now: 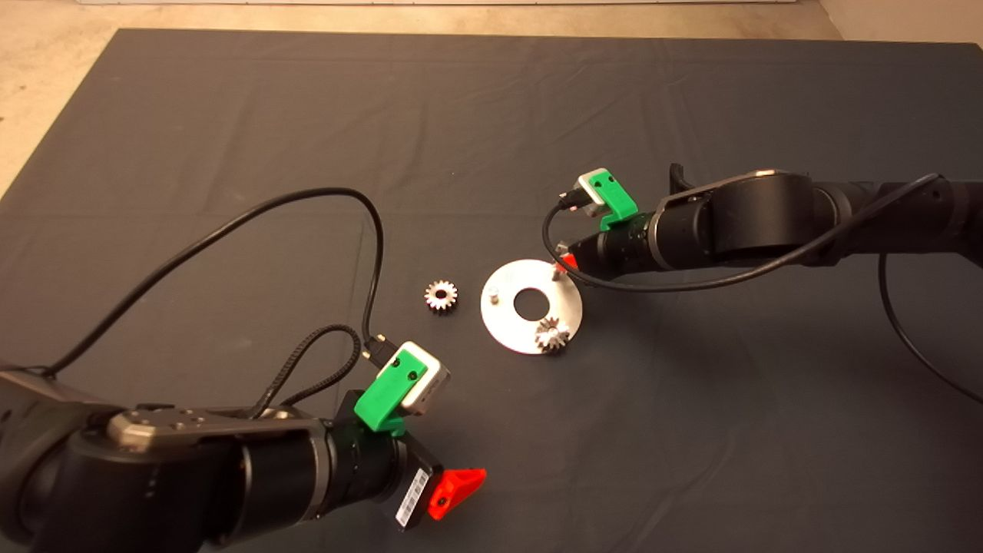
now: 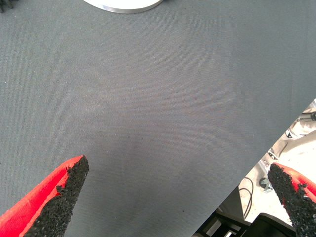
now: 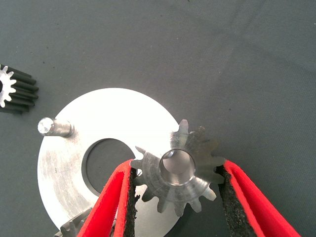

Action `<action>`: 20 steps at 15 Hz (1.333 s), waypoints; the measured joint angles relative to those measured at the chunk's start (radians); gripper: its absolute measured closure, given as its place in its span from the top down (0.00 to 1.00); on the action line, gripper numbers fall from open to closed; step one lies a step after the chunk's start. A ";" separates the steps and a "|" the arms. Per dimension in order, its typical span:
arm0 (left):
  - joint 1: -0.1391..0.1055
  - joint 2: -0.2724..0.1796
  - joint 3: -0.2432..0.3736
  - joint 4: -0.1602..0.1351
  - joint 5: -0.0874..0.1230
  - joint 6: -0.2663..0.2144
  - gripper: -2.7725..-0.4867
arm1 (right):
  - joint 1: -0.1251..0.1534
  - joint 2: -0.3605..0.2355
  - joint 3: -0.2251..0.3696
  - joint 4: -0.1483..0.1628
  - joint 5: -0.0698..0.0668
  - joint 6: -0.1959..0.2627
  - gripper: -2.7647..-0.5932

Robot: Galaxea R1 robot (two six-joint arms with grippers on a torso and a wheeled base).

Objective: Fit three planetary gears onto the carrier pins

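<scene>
The round silver carrier disc [image 1: 508,319] lies mid-mat. One planetary gear [image 1: 552,335] sits on its near-side pin, and another carrier pin [image 1: 494,293] stands bare. A third gear [image 1: 441,295] lies loose on the mat just left of the disc. My right gripper [image 1: 564,261] is at the disc's far right rim. In the right wrist view that gripper [image 3: 177,168] is shut on a gear [image 3: 170,190] held over the disc [image 3: 113,111]; the bare pin [image 3: 52,127] and loose gear [image 3: 12,89] show beyond. My left gripper [image 1: 461,488] hovers open near the front edge, its fingers [image 2: 64,192] spread over bare mat.
Black cables [image 1: 307,200] loop over the mat from the left arm, and another cable [image 1: 906,338] hangs from the right arm. The mat's edge and some floor equipment [image 2: 296,133] show in the left wrist view. Pale floor [image 1: 46,77] lies beyond the mat's far left corner.
</scene>
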 joint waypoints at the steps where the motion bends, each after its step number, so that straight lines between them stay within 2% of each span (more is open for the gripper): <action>1: 0.000 0.000 0.000 0.000 0.000 0.000 0.94 | 0.000 0.003 0.000 0.000 0.000 0.000 0.19; 8: 0.000 0.000 0.000 0.000 0.000 0.000 0.94 | -0.001 0.016 0.000 0.000 -0.002 0.000 0.19; 11: 0.000 0.000 0.000 0.000 0.000 0.000 0.94 | -0.001 0.019 0.000 0.000 -0.014 0.000 0.19; 13: 0.000 0.000 0.000 0.000 0.000 0.000 0.94 | -0.001 0.019 0.000 0.000 -0.016 -0.001 0.19; 20: 0.000 0.000 0.000 0.000 0.000 0.000 0.94 | -0.003 0.022 0.000 0.003 -0.016 -0.003 0.19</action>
